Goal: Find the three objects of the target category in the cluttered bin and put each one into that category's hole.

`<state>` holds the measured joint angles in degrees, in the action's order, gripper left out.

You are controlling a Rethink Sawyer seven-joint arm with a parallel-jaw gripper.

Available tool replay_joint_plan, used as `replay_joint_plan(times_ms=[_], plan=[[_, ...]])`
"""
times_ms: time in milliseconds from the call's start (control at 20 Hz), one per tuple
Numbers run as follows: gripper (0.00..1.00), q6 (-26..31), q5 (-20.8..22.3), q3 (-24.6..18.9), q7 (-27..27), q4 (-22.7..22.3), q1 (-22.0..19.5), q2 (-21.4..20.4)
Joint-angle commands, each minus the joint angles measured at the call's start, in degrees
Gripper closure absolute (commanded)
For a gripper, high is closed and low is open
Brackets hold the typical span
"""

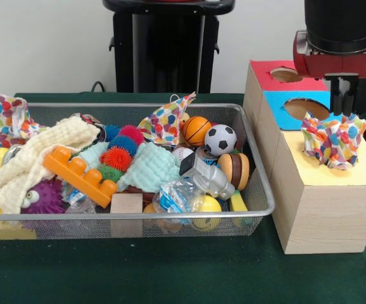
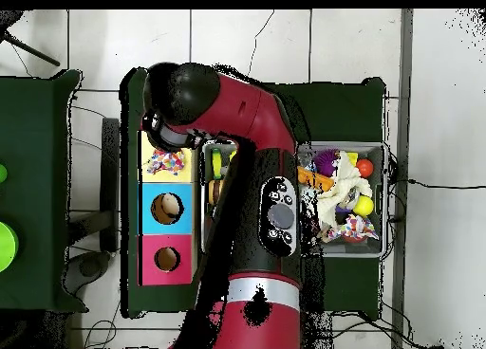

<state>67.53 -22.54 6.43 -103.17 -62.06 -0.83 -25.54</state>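
Observation:
A polka-dot cloth (image 1: 332,140) sits bunched over the hole in the yellow end of the wooden box (image 1: 322,209), its edges flaring upward. My gripper (image 1: 342,107) points down at a slight tilt well above that cloth and is shut on nothing. From overhead, the same cloth (image 2: 167,161) shows on the yellow section, while the arm hides the gripper. Two more polka-dot cloths lie in the wire bin (image 1: 138,215): one (image 1: 167,120) at the back middle, one (image 1: 11,117) at the back left corner.
The box's blue hole (image 1: 306,107) and red hole (image 1: 286,75) stand uncovered. The bin holds a cream cloth (image 1: 37,158), orange brick (image 1: 82,174), mint cloth (image 1: 148,166), toy balls (image 1: 220,139), spiky balls and a wooden block (image 1: 126,204). Overhead, the arm (image 2: 275,193) spans the bin (image 2: 383,174).

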Motion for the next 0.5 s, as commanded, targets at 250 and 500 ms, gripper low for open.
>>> replay_joint_plan(times_ms=[250, 500], plan=[[1.00, -3.83, 1.28, -3.53, -8.57, -2.39, -0.73, 4.03], [1.00, -7.99, 1.34, -3.51, -8.62, -3.50, -0.40, 5.47]])
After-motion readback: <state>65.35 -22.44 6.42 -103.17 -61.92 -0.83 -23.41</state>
